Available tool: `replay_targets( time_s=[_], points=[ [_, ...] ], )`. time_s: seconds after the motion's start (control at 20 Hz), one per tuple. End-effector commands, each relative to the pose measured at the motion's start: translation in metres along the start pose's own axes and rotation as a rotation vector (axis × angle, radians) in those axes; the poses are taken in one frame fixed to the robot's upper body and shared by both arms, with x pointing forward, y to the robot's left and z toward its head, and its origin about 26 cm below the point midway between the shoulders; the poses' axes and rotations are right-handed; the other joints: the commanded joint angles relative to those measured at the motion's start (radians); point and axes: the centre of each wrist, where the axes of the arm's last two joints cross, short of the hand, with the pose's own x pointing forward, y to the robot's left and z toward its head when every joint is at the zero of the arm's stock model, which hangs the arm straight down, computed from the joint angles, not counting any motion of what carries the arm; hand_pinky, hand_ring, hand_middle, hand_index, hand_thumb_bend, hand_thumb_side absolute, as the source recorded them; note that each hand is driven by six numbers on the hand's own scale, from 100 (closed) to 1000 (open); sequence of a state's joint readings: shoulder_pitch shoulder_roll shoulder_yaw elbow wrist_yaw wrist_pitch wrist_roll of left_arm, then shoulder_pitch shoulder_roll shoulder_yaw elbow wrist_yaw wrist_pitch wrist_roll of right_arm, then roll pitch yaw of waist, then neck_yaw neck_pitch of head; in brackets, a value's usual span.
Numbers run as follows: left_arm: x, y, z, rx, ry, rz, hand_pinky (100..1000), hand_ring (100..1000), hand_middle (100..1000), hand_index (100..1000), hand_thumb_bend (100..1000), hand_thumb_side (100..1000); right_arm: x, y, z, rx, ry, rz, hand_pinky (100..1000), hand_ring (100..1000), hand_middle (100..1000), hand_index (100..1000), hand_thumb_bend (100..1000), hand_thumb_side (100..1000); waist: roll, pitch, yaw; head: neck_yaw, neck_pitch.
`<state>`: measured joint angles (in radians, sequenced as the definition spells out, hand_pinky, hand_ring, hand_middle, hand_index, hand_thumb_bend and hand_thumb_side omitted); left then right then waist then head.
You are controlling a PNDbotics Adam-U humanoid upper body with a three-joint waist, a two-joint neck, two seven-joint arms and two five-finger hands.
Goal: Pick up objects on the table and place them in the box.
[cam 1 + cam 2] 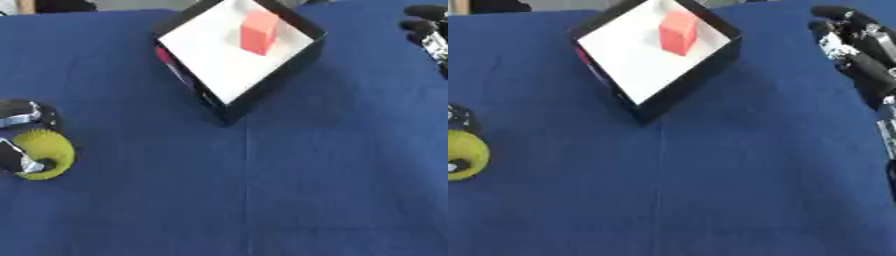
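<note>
Left eye view, left hand [24, 145] curled round yellow ball [48, 152], red block [259, 32] in box [262, 82], right hand [857, 47] relaxed open

Black right hand [859, 47] with silver joints.

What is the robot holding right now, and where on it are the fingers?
The left hand holds a yellow-green ball, fingers curled round its left side. The right hand holds nothing.
</note>
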<state>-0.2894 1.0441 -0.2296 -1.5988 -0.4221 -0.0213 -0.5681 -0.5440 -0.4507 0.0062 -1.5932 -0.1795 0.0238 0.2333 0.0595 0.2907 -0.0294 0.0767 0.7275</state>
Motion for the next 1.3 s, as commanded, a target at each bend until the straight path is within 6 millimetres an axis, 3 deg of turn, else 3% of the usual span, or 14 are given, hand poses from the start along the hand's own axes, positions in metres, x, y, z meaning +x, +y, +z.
replay_targets(
  time_s=[0.05,0.75,1.3],
  points=[
    [-0.001,0.023,0.018,0.075,0.036,-0.032,790,756,700,600,335,100,0.007,-0.009,0.0,-0.009,-0.011,0.031,1000,933,926,858,100,470,0.001,-0.02,0.003,-0.003,-0.002],
    [0.024,0.066,0.049,0.298,-0.014,-0.128,747,687,609,576,432,100,0.006,-0.012,0.002,-0.011,-0.001,0.042,1000,934,926,859,100,470,0.013,-0.028,0.01,-0.012,0.002],
    [0.054,0.133,0.064,0.5,-0.119,-0.219,730,674,596,554,508,100,0.009,-0.014,0.0,-0.006,-0.005,0.054,1000,934,926,859,100,470,0.031,-0.037,0.0,-0.021,0.004]
  ],
)
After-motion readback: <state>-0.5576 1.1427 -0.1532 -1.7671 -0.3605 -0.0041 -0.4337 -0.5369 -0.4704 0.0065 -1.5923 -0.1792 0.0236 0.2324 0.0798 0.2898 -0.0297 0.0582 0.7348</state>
